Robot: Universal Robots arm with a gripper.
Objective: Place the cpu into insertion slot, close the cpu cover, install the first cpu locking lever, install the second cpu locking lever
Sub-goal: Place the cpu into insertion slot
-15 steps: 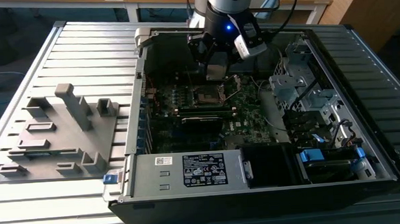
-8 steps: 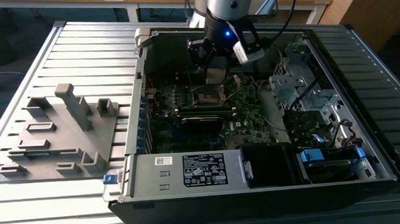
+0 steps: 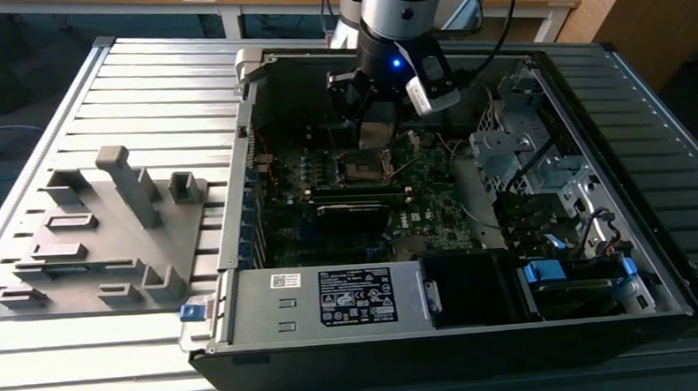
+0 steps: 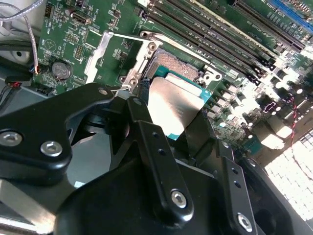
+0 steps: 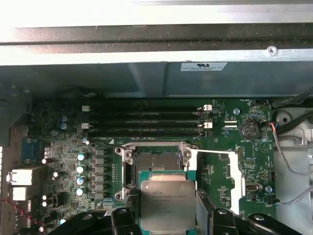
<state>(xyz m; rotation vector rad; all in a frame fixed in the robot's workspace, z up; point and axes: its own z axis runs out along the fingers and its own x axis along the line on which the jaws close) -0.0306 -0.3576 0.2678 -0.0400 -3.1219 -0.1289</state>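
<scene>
Slatted metal table (image 3: 144,90) carried an open computer case (image 3: 272,305), laid on its side. Your gripper (image 3: 375,115) hung inside it, toward the far wall, above the green board.

- Jaws were drawn in on two opposite edges of the cpu (image 5: 167,198), one finger on each side. The chip was held flat, metal top up.
- The insertion slot (image 5: 157,160) lay bare, straight ahead of the chip's leading edge. In the first wrist view the chip covered only the slot's nearer rim, so the overlap was partial.
- The chip was close to square, with no long axis to mind. Its edges ran roughly parallel to the slot's rim.
- Height over the socket could not be read. Probably a small gap, not contact.
- The cpu cover (image 5: 236,181) stood swung open to one side of the slot, off the socket and beside your finger on that side.
- The memory slots (image 5: 146,120) ran across beyond the socket, on the side away from the gripper.
- A thin wire (image 5: 288,161) looped past the cover, well apart from the chip.
- A grey fixture plate (image 3: 92,242) sat on the table at the exterior view's left, outside the case.
</scene>
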